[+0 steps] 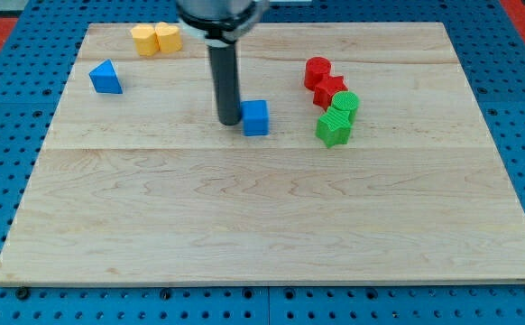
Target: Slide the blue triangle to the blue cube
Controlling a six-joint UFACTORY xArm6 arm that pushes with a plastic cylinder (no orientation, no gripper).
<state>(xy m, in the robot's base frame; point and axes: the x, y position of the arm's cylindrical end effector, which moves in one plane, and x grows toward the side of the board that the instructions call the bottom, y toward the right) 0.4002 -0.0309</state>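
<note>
The blue triangle (105,78) lies near the board's upper left. The blue cube (256,117) sits near the middle of the board's upper half. My tip (227,121) stands on the board just left of the blue cube, touching or nearly touching its left side. The triangle is far to the left of my tip and a little higher in the view.
Two yellow blocks (155,39) sit side by side at the top left. Two red blocks (324,81) and two green blocks (337,119) cluster to the right of the cube. The wooden board (262,226) lies on a blue pegboard.
</note>
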